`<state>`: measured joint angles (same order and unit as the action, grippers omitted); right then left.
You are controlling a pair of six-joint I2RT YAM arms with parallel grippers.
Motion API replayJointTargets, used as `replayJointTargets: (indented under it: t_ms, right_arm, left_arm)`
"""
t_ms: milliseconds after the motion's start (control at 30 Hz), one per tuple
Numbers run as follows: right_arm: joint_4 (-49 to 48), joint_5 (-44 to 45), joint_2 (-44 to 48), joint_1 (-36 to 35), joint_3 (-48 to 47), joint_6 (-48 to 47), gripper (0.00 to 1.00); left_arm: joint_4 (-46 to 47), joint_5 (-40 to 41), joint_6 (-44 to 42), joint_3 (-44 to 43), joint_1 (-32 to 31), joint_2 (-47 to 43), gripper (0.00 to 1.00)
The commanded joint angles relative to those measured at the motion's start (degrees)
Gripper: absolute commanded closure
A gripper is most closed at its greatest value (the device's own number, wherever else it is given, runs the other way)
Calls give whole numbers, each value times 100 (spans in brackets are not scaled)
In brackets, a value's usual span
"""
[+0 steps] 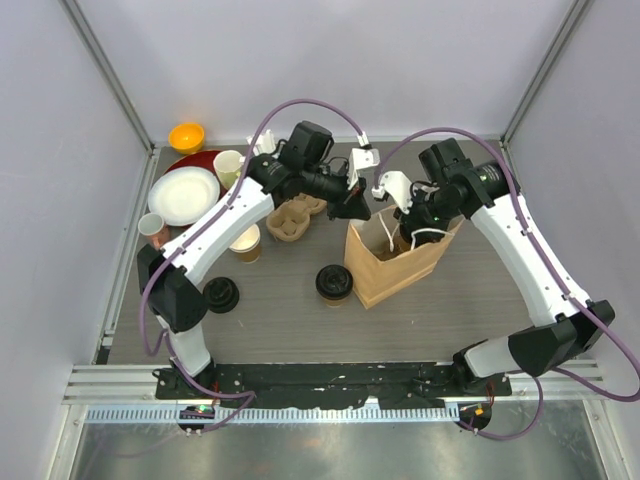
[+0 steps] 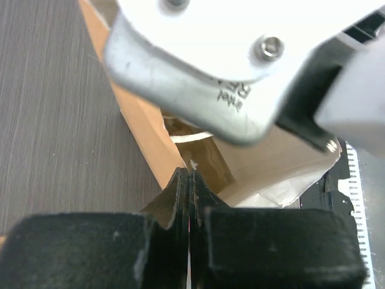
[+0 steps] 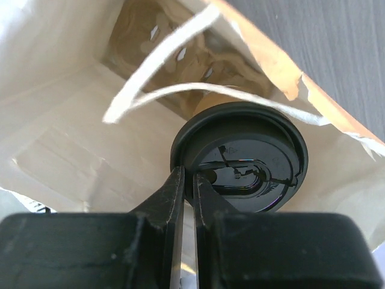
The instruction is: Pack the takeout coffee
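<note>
While both arms lean over the brown paper bag (image 1: pixel 385 275), which stands right of centre on the worktop (image 1: pixel 470 310), the top view shows the left fingers (image 1: pixel 358 207) at the bag's far-left rim. The right fingers (image 1: pixel 405 228) are down in its mouth. A second lidded cup (image 1: pixel 334 283) waits on the worktop just left of the bag. Further left are a loose black lid (image 1: pixel 220 293) and an open cup (image 1: pixel 245 243), near the pulp carrier (image 1: pixel 290 218).

From the left wrist, the left fingers (image 2: pixel 189 177) are shut flat on the bag's (image 2: pixel 150 138) upper edge, pinching the paper, apparently to hold the mouth open.

From the right wrist, the right fingers (image 3: pixel 187 180) stand narrow. They nip the rim of the black sip lid on a takeout cup (image 3: pixel 240 156) sitting upright inside the bag (image 3: pixel 72 120), under the looping white twine handle (image 3: pixel 156 96).

My guess is the cup is light (I can't tell whether there's any drink in it). Its paper wall is thin enough to dent under a hard squeeze. The lid is smooth plastic and probably only snapped on, so a hold on its rim alone could slip or pop it off. A grip across the body just under the lid looks safer. The bag itself is floppy and needs that pinch on its edge.
</note>
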<state>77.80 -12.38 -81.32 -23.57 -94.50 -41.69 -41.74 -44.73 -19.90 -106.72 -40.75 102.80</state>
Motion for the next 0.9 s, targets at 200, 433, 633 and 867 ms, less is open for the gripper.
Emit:
replayJointTargets:
  t_ms: [200,433,633,867]
  right_arm:
    - [508,-115,134,582,476,-559,99]
    - [482,-326,-51,582,748,-831,99]
    - [359,-194,-68,564,1012,-1104,99]
    - [96,-194,-183,512,1258,-1280,99]
  left_arm:
    - [-1,-739,-602,-306,208,-138,100]
    - [69,-853,-594,-350,208,-24,100]
    - [166,-835,-568,-306,208,29,100]
    - [280,-853,-365,-332,217,170,100]
